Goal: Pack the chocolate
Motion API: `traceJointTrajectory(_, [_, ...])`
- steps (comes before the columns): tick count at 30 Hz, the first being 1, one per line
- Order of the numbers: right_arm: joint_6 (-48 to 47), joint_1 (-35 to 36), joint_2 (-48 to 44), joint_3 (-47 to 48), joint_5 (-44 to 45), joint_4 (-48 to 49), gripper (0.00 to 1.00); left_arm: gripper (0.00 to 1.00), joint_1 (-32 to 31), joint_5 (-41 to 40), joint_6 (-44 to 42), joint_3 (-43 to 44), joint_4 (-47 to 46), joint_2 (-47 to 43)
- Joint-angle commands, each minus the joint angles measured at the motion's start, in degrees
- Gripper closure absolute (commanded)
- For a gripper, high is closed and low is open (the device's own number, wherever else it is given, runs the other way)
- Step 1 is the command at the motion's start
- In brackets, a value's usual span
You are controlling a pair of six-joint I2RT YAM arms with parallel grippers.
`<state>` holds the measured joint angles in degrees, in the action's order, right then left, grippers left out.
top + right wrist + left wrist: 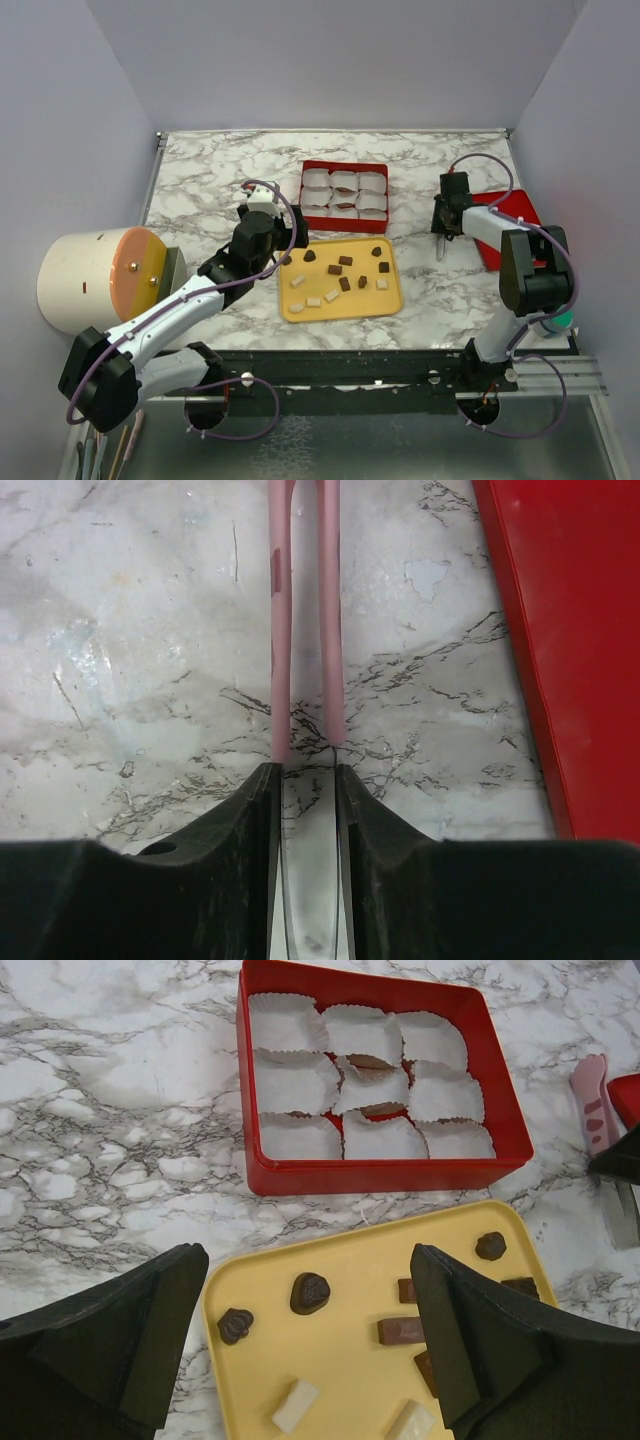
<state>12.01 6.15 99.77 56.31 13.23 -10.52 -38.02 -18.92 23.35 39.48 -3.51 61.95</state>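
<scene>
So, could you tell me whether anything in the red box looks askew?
Yes: the centre paper cup in the red box sits crumpled and tilted against its neighbours rather than flat in its own slot.

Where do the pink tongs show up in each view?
Top external: pink tongs right of centre.
Left wrist: tongs at the right edge.
Right wrist: tongs up the centre, gripped by the right claw.
Shared landmark: red lid just right of them.
</scene>
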Motion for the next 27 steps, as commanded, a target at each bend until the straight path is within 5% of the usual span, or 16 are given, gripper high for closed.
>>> traceJointTrajectory(1, [1.72, -0.16, -1.74, 3.96, 0.26, -7.37, 0.89, 0.07, -0.42, -0.76, 0.02, 0.25, -0.64, 0.22])
traceJointTrajectory(13, [2.30, -0.15, -3.92, 8.26, -1.08, -15.54, 0.99, 0.07, -0.39, -1.03, -0.59, 0.43, 0.10, -0.09])
traceJointTrajectory(27, [2.84, 1.32, -8.72, 9.95, -2.41, -21.07, 0.99, 0.08, -0.44, -0.54, -0.33, 0.68, 0.47, -0.56])
